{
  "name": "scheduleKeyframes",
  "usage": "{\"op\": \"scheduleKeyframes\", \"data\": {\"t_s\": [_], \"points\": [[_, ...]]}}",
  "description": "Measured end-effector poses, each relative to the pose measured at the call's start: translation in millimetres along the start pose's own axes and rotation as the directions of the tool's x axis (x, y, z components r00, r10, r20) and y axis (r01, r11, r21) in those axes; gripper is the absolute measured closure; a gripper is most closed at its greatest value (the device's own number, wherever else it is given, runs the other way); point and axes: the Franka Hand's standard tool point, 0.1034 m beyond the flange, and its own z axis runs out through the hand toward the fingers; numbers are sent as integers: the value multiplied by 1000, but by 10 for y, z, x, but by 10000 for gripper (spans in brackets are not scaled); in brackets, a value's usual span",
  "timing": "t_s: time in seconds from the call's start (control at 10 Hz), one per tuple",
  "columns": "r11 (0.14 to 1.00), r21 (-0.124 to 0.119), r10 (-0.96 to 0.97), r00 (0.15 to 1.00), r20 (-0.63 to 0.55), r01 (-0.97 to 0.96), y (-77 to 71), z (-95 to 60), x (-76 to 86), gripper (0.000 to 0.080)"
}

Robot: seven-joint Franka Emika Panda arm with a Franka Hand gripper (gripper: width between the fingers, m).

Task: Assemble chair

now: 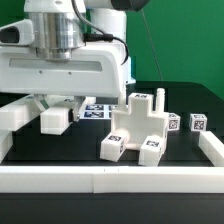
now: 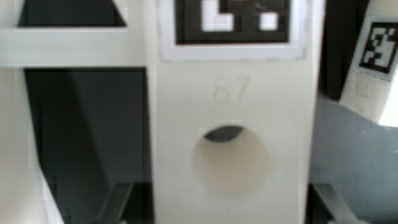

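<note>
The fingers show only as 2 dark strips flanking a white blocky plastic chair part. This is a slab with a black-and-white square tag, an embossed number and a dark hole set in an oval recess. The part fills the gap between the strips, and they are gripping it. Holding it squarely by its flat sides keeps the hole exposed for a later joint. A second white upright piece stands just beside it.

In the exterior view the white robot hand hangs low over the black desk, at about 10 o'clock of the white cross-shaped chair assembly. That assembly sits near the desk's middle with its tags facing outward, likely so the cameras can track it. 2 small white tagged pieces lie at its 2 o'clock, well apart from the hand. The white block under the hand is a loose part held between the fingers. The long white border wall runs at 6 o'clock, probably as a stop to brace parts against. My judgement is that a part is being picked up, with most of the joining not yet done.
</note>
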Motion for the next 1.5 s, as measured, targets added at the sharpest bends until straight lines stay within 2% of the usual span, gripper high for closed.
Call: {"op": "scheduleKeyframes", "data": {"t_s": [0.3, 0.5, 0.7, 1.0, 1.1, 1.3, 1.5], "points": [[999, 26, 23, 1000, -8, -22, -112, -296, -25, 511], [999, 36, 37, 999, -17, -37, -302, -564, -5, 511], [998, 35, 49, 999, -6, -49, -263, -469, -36, 511], [988, 38, 147, 989, 3, -147, -236, -449, -67, 511], [986, 43, 160, 987, 2, -160, -297, -493, -92, 511], [980, 58, 192, 981, -5, -191, -601, -651, -131, 511], [970, 69, 235, 972, -12, -234, -1012, -759, -146, 511]]}}
